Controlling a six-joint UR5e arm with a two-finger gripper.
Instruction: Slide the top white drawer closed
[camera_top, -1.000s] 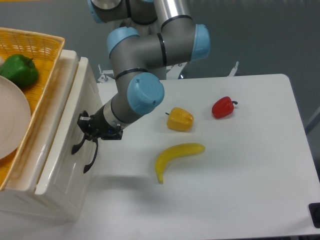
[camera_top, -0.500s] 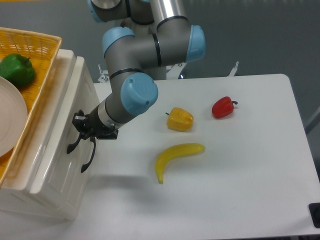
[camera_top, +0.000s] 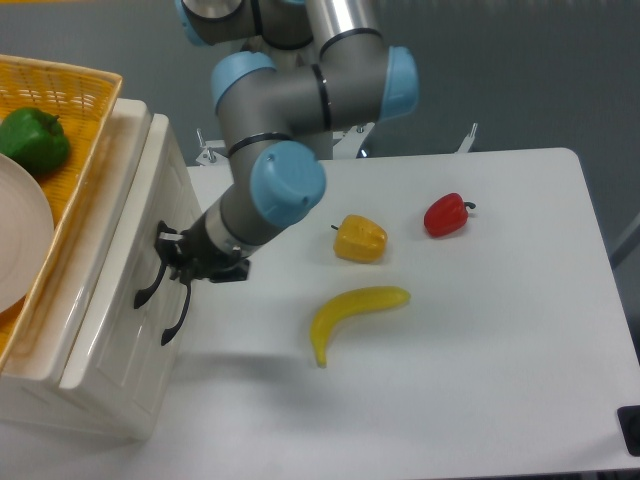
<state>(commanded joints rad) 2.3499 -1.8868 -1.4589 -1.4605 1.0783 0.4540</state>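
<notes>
The top white drawer (camera_top: 138, 215) is the upper part of the glossy white cabinet front at the left. Its black arched handle (camera_top: 148, 290) sits just above the lower drawer's matching handle (camera_top: 178, 322). The drawer front looks about level with the cabinet face. My gripper (camera_top: 176, 258) points left at the cabinet front, right above the upper handle and touching it or nearly so. The small dark fingers merge with the handle, so their spacing is unclear.
A yellow wicker basket (camera_top: 90, 120) with a green pepper (camera_top: 34, 140) and a white plate (camera_top: 20, 240) sits on top of the cabinet. On the white table lie a yellow pepper (camera_top: 359, 238), a red pepper (camera_top: 446, 214) and a banana (camera_top: 352, 310).
The drawer front and the basket shifted left with my gripper pushing. In the last half second the gripper has pulled back slightly to the right.
</notes>
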